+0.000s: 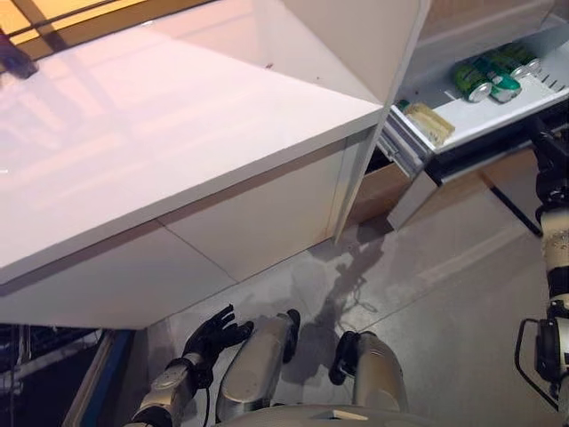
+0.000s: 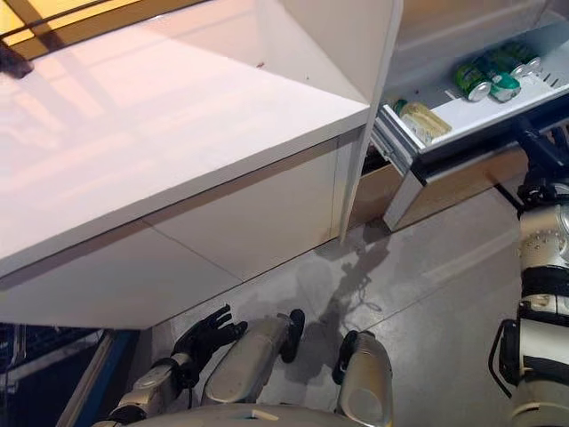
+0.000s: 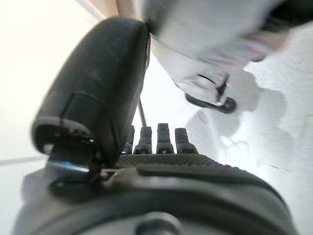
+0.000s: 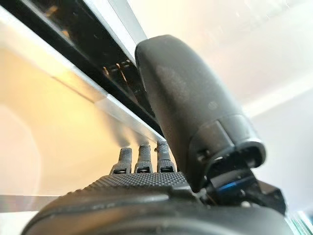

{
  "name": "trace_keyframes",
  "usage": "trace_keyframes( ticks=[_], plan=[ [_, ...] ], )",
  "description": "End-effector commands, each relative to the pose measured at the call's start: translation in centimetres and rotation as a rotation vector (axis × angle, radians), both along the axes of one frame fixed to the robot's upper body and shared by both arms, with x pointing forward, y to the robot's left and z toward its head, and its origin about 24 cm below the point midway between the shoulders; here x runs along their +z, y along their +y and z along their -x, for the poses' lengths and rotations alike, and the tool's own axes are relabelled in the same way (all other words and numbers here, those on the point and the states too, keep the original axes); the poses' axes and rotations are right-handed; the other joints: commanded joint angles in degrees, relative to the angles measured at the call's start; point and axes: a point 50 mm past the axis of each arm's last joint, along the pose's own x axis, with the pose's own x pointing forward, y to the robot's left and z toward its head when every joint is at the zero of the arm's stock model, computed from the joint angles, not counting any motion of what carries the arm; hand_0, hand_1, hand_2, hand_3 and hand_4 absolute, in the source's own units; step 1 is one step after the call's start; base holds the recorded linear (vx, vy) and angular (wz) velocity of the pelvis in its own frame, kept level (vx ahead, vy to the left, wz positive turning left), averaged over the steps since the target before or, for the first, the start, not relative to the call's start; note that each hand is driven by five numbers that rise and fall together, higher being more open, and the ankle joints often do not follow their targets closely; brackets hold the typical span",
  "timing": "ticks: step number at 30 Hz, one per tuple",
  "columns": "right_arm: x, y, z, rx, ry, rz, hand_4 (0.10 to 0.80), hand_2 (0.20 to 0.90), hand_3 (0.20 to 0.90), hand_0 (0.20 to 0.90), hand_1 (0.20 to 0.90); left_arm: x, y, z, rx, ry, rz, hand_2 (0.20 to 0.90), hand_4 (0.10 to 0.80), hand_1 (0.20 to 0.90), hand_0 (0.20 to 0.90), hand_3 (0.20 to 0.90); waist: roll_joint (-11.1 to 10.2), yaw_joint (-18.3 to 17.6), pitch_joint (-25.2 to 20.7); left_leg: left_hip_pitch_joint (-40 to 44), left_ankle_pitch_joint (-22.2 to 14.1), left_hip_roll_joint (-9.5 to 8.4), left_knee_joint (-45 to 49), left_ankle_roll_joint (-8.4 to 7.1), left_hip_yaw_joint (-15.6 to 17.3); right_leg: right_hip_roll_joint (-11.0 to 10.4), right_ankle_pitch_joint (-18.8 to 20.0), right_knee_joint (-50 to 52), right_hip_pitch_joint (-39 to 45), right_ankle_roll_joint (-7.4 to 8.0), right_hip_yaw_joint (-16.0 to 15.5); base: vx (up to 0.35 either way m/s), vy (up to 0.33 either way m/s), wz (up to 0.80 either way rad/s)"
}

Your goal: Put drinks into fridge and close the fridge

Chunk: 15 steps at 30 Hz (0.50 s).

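Note:
The fridge is open at the upper right, and its white drawer (image 1: 498, 111) stands pulled out. Green cans (image 1: 487, 76) lie on their sides in it; they also show in the right eye view (image 2: 489, 76). My right hand (image 2: 538, 147) is raised at the drawer's front edge, just below it. In the right wrist view its fingers (image 4: 141, 159) are straight and point at the drawer's dark underside, holding nothing. My left hand (image 1: 213, 334) hangs low at the lower left, with fingers spread and empty.
A long white counter (image 1: 160, 133) fills the left and middle, with white cabinet fronts (image 1: 249, 222) below. A white upright panel (image 1: 356, 36) stands between the counter and the fridge. A yellowish packet (image 1: 431, 123) lies at the left end of the white drawer (image 1: 404, 142). Grey floor (image 1: 444, 294) lies in front.

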Motion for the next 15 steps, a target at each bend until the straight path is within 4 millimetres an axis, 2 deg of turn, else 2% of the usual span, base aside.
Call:
trace_keyframes(
  ticks=[1, 3, 4, 6, 7, 8, 10, 11, 15],
  plan=[
    [7.0, 3.6, -2.5, 0.193, -0.232, 0.162, 0.8, 0.9, 0.9, 0.9, 0.9, -0.2, 2.1, 2.9, -0.053, 0.052, -0.063, 0.9, 0.8, 0.9, 0.9, 0.9, -1.7, 5.8, -4.7, 5.8, -4.5, 0.91, -6.5, 1.8, 0.0, 1.4, -3.3, 2.9, 5.0, -1.29, 1.9, 0.085, 0.011, 0.29],
    [6.9, 3.5, -2.5, 0.182, -0.222, 0.156, 0.8, 0.9, 0.9, 0.9, 0.9, -0.2, 2.2, 3.1, -0.055, 0.057, -0.065, 0.9, 0.8, 0.9, 0.9, 0.9, -1.7, 6.3, -5.1, 6.6, -4.0, 0.79, -7.6, 1.65, -0.7, 1.3, -3.2, 2.1, 6.2, -1.08, 1.3, 0.052, 0.019, 0.37],
    [6.8, 3.4, -2.5, 0.179, -0.221, 0.155, 0.8, 0.9, 0.9, 0.9, 0.9, -0.2, 2.3, 3.2, -0.055, 0.057, -0.066, 0.9, 0.8, 0.9, 0.9, 0.9, -1.3, 6.4, -5.1, 6.3, -2.6, 0.97, -8.2, 1.77, -0.6, 1.1, -2.0, 1.7, 6.1, -1.39, 0.4, 0.104, -0.001, 0.39],
    [6.5, 3.2, -2.4, 0.166, -0.213, 0.143, 0.8, 0.9, 0.9, 0.9, 0.9, -0.3, 2.4, 3.5, -0.053, 0.065, -0.069, 0.9, 0.8, 0.9, 0.9, 0.9, -1.7, 6.8, -5.8, 7.7, -3.6, 0.78, -9.0, 1.52, -1.4, 1.0, -2.8, 1.1, 7.6, -0.64, 0.6, 0.104, 0.001, 0.29],
    [6.4, 3.2, -2.4, 0.161, -0.212, 0.139, 0.8, 0.9, 0.9, 0.9, 0.9, -0.3, 2.4, 3.5, -0.051, 0.065, -0.071, 0.9, 0.8, 0.9, 0.9, 0.9, -1.4, 6.9, -5.8, 7.5, -2.2, 0.92, -9.5, 1.67, -1.3, 0.8, -1.6, 0.7, 7.6, -0.92, -0.3, 0.086, 0.0, 0.28],
    [6.3, 3.1, -2.4, 0.156, -0.207, 0.137, 0.8, 0.9, 0.9, 0.9, 0.9, -0.3, 2.5, 3.6, -0.049, 0.069, -0.072, 0.9, 0.8, 0.9, 0.9, 0.9, -1.8, 7.0, -6.0, 8.2, -3.7, 0.72, -9.3, 1.49, -1.7, 0.8, -2.8, 0.8, 8.3, -0.4, 0.4, 0.085, 0.001, 0.28],
    [6.0, 3.0, -2.3, 0.144, -0.196, 0.133, 0.8, 0.9, 0.9, 0.9, 0.9, -0.4, 2.7, 3.9, -0.051, 0.079, -0.076, 0.9, 0.8, 0.9, 0.9, 0.9, -1.8, 7.2, -6.6, 8.7, -3.5, 0.66, -9.9, 1.49, -2.0, 0.9, -2.3, -0.4, 9.3, -0.13, 0.1, 0.08, -0.002, 0.15],
    [5.9, 2.9, -2.3, 0.14, -0.195, 0.132, 0.8, 0.9, 0.9, 0.9, 0.9, -0.4, 2.7, 3.9, -0.052, 0.08, -0.078, 0.9, 0.8, 0.9, 0.9, 0.9, -1.5, 7.3, -6.6, 8.4, -2.2, 0.81, -10.3, 1.65, -1.9, 0.7, -1.1, -0.8, 9.1, -0.41, -0.7, -0.009, 0.024, 0.18],
    [5.3, 2.6, -2.1, 0.122, -0.181, 0.134, 0.8, 0.9, 0.9, 0.9, 0.9, -0.5, 3.1, 4.6, -0.062, 0.107, -0.096, 0.9, 0.8, 0.9, 0.9, 0.9, -1.9, 7.2, -7.6, 9.4, -2.5, 0.74, -10.9, 1.76, -2.3, 1.3, -0.3, -3.1, 10.7, -0.02, -0.5, 0.053, -0.02, 0.07]
  ],
)
